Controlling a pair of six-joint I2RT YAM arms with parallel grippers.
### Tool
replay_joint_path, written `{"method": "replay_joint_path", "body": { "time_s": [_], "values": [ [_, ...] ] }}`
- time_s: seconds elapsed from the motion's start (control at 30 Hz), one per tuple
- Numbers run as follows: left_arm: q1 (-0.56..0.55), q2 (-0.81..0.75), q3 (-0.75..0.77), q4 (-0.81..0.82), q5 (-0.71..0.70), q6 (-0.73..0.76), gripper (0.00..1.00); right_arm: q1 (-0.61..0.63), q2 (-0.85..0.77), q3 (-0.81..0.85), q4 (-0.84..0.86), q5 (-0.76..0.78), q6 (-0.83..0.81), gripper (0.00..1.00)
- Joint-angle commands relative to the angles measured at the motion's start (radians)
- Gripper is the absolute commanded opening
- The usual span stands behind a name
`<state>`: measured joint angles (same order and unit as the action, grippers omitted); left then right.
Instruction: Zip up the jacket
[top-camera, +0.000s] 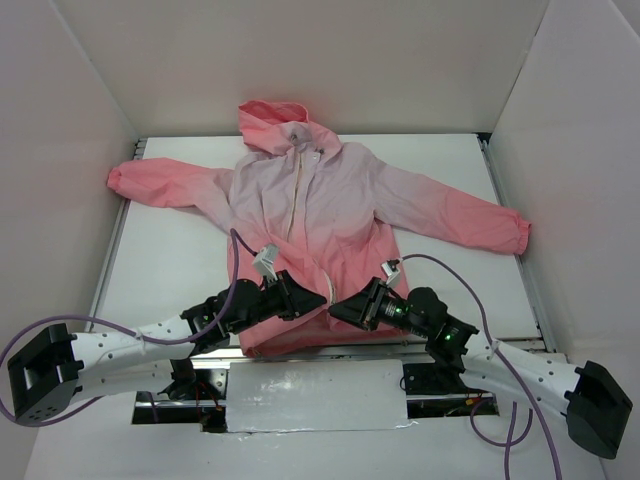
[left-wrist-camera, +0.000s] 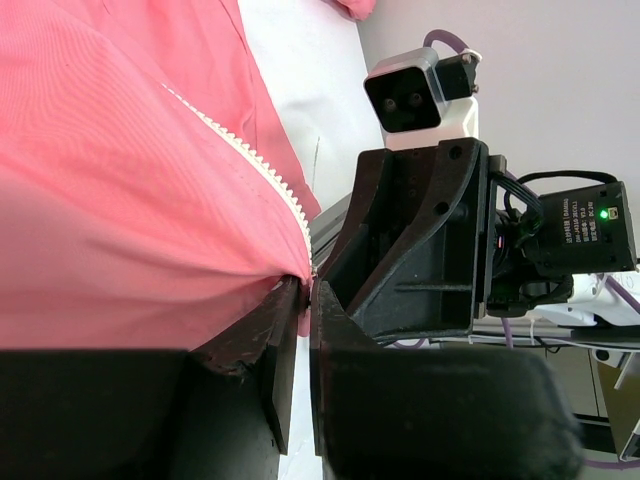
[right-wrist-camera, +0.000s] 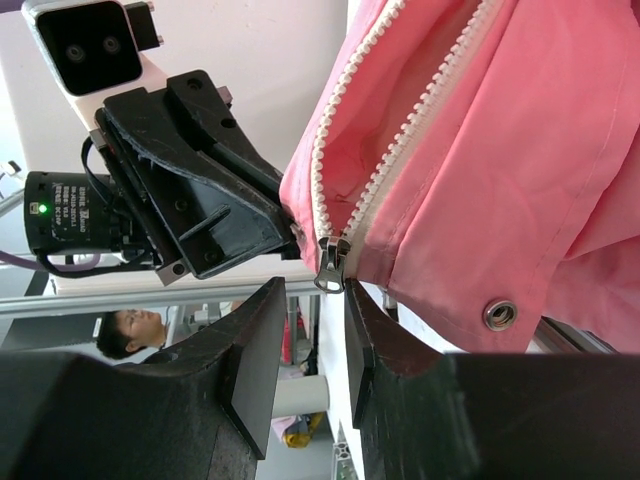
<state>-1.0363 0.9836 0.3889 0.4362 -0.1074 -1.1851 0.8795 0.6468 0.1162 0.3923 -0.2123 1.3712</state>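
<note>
Jacket slider is sitting just beyond my right pincer, jaws slightly apart, zipper running away hoodward. My left pincer is clamping the hem.

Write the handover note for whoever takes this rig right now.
Left end effector: shut on the jacket hem, beside the zipper's foot.
Right end effector: open, tips either side of the slider, not gripping it.
Jacket: flat on the table, hood at the far end.
Done: both tooth rows meet in the slider at the hem.
Left: grip the slider and pull it to the collar; the teeth above it are still apart.
</note>
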Motion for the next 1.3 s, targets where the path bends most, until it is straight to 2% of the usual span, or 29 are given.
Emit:
{"method": "replay_joint_path", "body": {
  "time_s": [0.0, 1.27],
  "values": [
    [-0.001, -0.022, 0.005, 0.064, 0.009, -0.01, 0.0, 0.007, -0.027, -0.003, 0.026, 0.04, 0.006, 0.37],
    [-0.001, -0.002, -0.002, 0.082, 0.009, -0.008, 0.0, 0.006, -0.092, -0.023, -0.006, 0.044, 0.026, 0.36]
  ]
}}
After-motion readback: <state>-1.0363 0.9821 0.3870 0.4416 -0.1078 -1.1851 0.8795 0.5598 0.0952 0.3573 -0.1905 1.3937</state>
